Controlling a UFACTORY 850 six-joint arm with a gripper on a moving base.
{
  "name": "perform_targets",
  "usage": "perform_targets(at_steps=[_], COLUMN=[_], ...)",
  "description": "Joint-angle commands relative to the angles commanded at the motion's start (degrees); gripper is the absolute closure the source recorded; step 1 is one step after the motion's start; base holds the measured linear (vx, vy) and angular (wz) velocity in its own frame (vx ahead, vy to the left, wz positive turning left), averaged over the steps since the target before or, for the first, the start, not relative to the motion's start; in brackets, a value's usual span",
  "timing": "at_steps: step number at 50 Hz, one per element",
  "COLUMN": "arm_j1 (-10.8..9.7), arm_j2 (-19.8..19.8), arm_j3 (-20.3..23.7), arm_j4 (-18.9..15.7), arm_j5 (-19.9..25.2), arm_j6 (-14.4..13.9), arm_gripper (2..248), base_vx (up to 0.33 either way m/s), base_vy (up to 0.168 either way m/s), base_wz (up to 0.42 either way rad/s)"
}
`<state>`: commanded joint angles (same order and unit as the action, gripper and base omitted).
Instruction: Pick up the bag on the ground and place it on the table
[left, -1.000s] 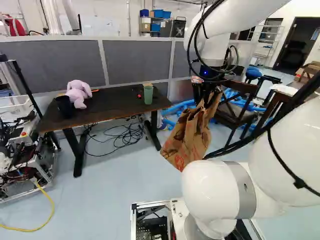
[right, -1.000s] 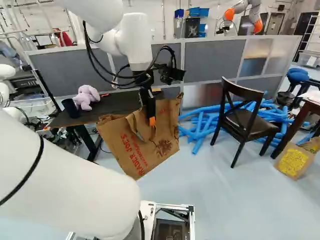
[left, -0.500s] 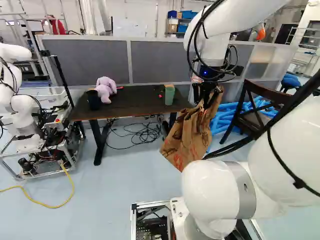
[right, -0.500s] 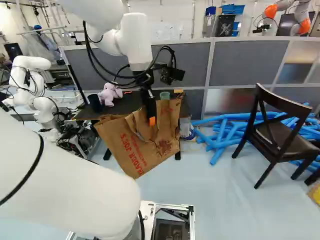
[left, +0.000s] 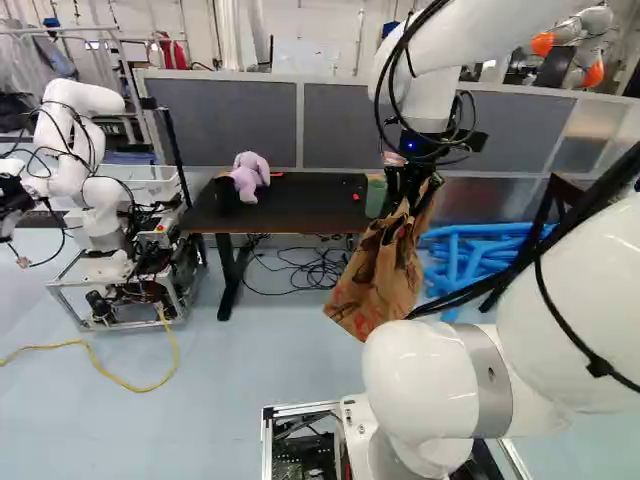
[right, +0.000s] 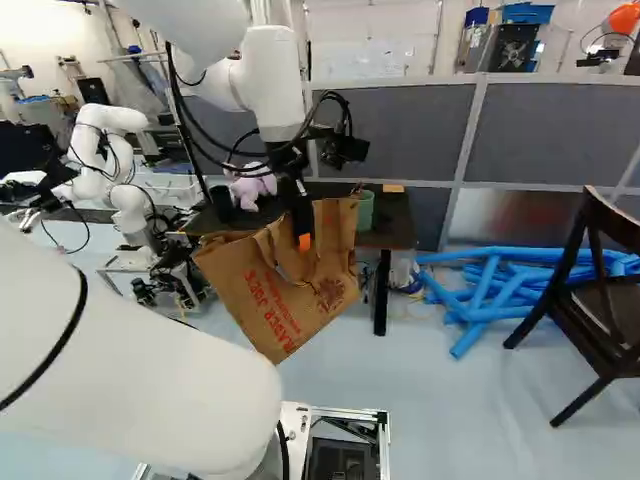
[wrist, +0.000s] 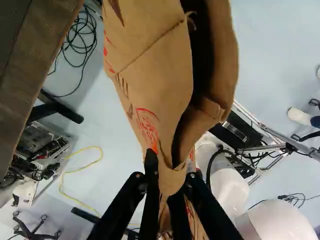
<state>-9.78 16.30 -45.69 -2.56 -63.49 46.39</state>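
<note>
Claw (right: 304, 238), right base view: gripping the top of the paper bag (right: 262, 290), one orange pad (right: 305, 242) showing against the paper.
Bag, same view: hanging tilted in front of the table (right: 398, 228), in the air.
Tabletop, same view: green cup (right: 365, 212) partly behind the bag's upper edge.
Floor, same view: blue foam tubes (right: 485, 290) in a pile, dark chair (right: 598, 290) beside them at the right.

Bag, left base view: slanting down from the Claw, near the right end of the table.
Tabletop, same view: purple plush toy (left: 249, 178) next to a black container (left: 227, 196).
Left side, same view: another robot (left: 78, 170) on its frame, a yellow cable (left: 110, 376) on the floor.

Claw (wrist: 165, 185), wrist view: drawn in on the bag, paper pinched between its two fingers.
Bag, same view: stretching ahead of the fingers over the floor, table to one side.
</note>
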Motion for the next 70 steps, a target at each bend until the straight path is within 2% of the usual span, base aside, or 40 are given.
perform_targets(at_steps=[44, 70], arm_j1=[0.0, 0.0], arm_j2=[0.0, 0.0], arm_j3=[0.0, 0.0], arm_j4=[0.0, 0.0], arm_j5=[0.0, 0.0], arm_j6=[0.0, 0.0], arm_gripper=[225, 225], base_vx=[0.122, 0.021], base_vy=[0.064, -0.018], base_wz=[0.295, 0.186])
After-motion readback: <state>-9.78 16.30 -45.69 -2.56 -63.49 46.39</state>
